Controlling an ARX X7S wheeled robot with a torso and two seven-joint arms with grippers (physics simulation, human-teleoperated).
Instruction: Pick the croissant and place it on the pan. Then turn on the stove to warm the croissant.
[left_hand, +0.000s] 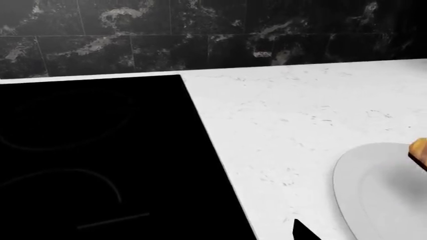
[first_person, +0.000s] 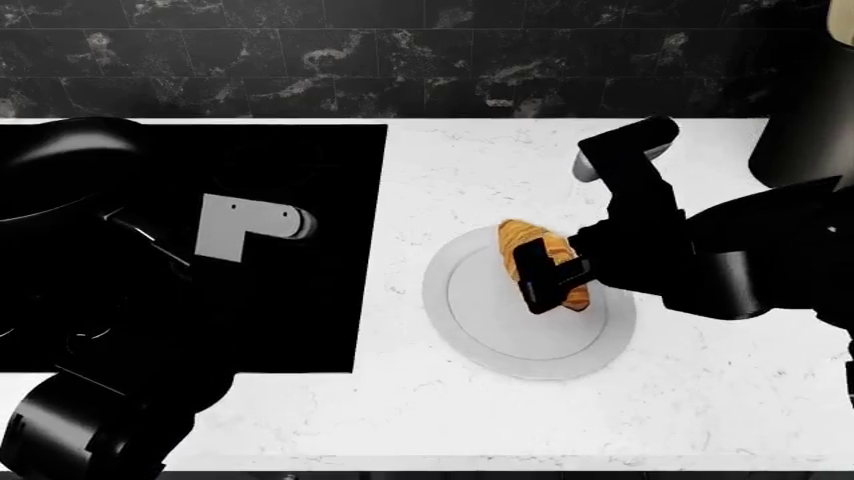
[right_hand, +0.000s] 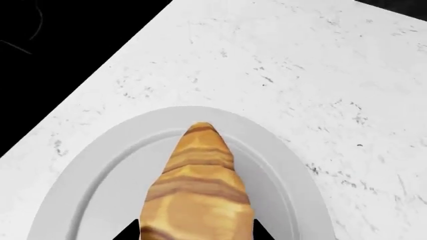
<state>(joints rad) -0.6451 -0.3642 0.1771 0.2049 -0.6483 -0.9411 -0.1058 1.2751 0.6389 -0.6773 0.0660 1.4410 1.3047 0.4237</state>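
**Right gripper at the croissant on the plate**

The croissant (first_person: 534, 250) lies on the light-grey plate (first_person: 467, 300), which rests on the white counter (first_person: 694, 390) just to the right of the stove (first_person: 307, 330). In the head view the pastry is on the back part of the plate, with one pointed end toward the dark marble wall (first_person: 400, 60).

The right gripper (first_person: 545, 275) is over the croissant, and its black fingers (first_person: 534, 262) cover the middle of the pastry. In the right wrist view the croissant (right_hand: 199, 195) fills the lower middle of the picture, and two dark fingertips (right_hand: 128, 232) show close on each side of its wide part. The jaws stand narrow around the pastry, but the pictures do not show clearly if they already press on it, so a firm hold cannot be told. Whether the croissant still touches the plate (right_hand: 87, 185) is also not clear.

The left arm reaches over the stove, with a grey part of the arm above the black glass. The left gripper itself is hard to see against the dark surface; its state cannot be told. The left wrist view shows the stove (left_hand: 100, 150) with faint burner rings, the counter (left_hand: 287, 115), the rim of the plate (left_hand: 353, 185) and a small orange edge of the croissant (left_hand: 419, 152).

The pan (first_person: 60, 170) sits on the far left part of the stove, well apart from the plate.
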